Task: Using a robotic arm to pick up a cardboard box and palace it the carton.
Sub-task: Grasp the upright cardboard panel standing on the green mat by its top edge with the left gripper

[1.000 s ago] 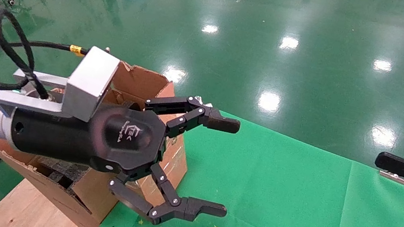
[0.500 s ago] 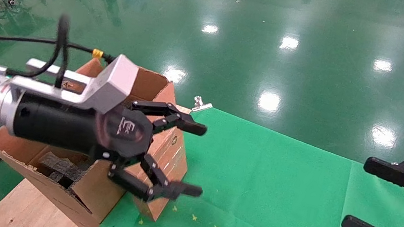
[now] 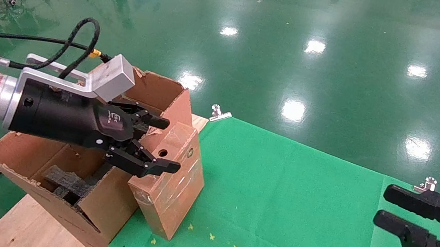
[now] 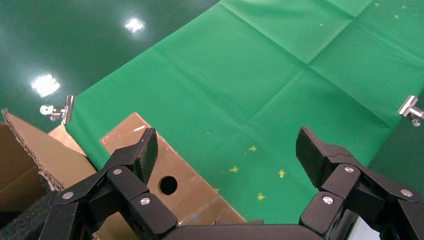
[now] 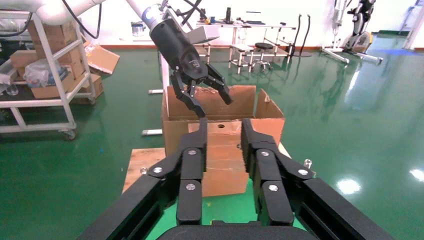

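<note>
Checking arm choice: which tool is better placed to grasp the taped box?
Left. The left tool hangs open right above the cardboard box; the right tool is far across the green cloth.

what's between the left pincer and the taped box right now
Nothing visible. The left pincer hangs open directly above the taped box, which stands on the green cloth against the big carton. Its fingers have open air below them. The right pincer waits far off at the cloth's other side.
</note>
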